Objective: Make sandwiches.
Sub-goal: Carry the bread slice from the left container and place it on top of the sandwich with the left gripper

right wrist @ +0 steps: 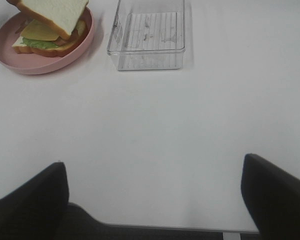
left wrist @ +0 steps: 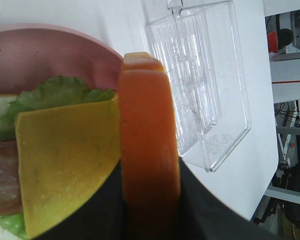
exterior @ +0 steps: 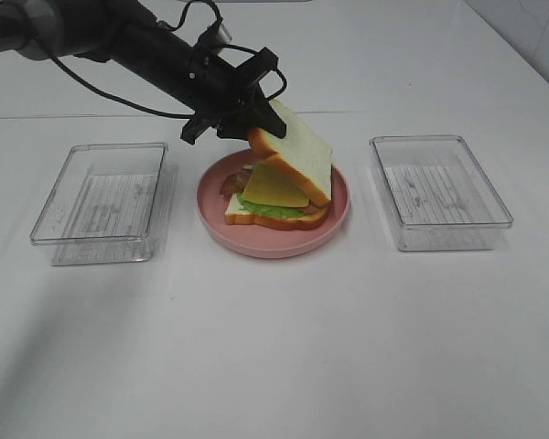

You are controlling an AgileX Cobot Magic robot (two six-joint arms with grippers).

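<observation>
- Black left gripper (exterior: 256, 123) reaches in from the far left and is closed narrow on the far edge of the top bread slice (exterior: 293, 151); in the left wrist view its dark jaws sit on either side of the orange-brown crust (left wrist: 147, 150).
- Held tilted, the top bread slice has its gripped end raised and its right, nearer end down on the stack on the pink round plate (exterior: 334, 219).
- Under it lies the yellow cheese square (exterior: 273, 187), then the ruffled green lettuce leaf (exterior: 265, 210), with the bottom bread slice (exterior: 284, 219) flat on the plate.
- Reddish-brown bacon strips (exterior: 231, 183) show at the left of the stack, partly hidden by the cheese.
- Wide apart, the right gripper's (right wrist: 155, 195) two dark fingers (right wrist: 275, 195) hold nothing; it hangs over bare table (right wrist: 155, 130), well apart from the plate and out of the high camera's view.
- Clear plastic rectangular trays flank the plate: the left tray (exterior: 101, 201) and the right tray (exterior: 439, 192), each near the plate but not touching it.
- Between plate and each tray runs a strip of bare white table; the left arm (exterior: 91, 37) crosses above the far corner of the left tray.
- Open white surface fills the whole near half of the table, and the white surface goes on beyond the seam behind the plate.
</observation>
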